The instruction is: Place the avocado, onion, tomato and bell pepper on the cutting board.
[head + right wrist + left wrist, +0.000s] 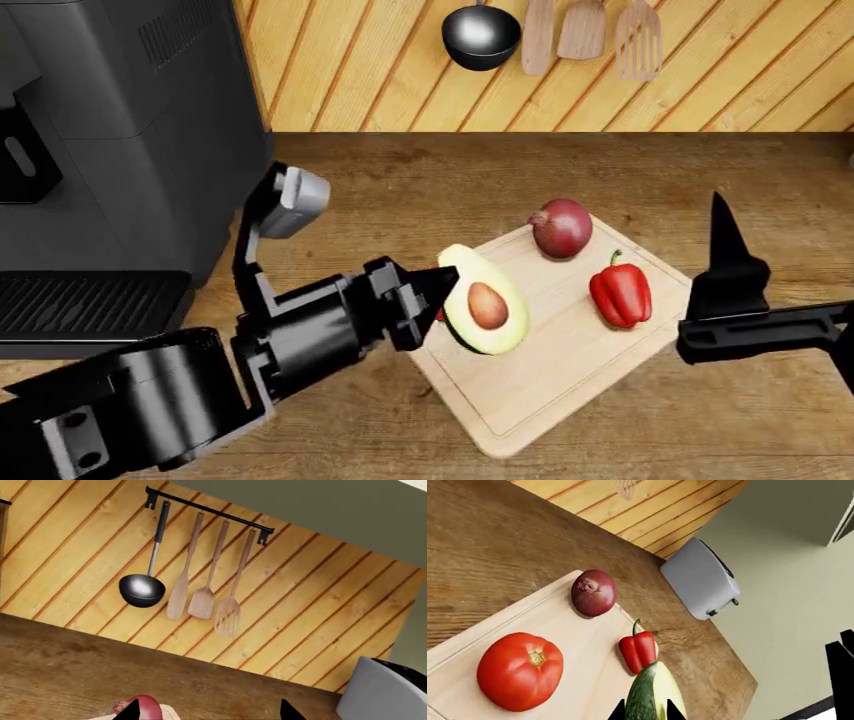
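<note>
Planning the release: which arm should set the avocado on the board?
Left. Its tool already holds the avocado over the cutting board; the right tool is empty, off the board's edge.

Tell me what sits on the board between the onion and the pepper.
Nothing: in the left wrist view only bare cutting board lies between the onion and the bell pepper.

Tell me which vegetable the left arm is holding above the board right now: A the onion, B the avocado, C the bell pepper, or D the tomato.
B. The left gripper has its fingers closed on the halved avocado, while the onion, bell pepper and tomato already lie on the cutting board.
</note>
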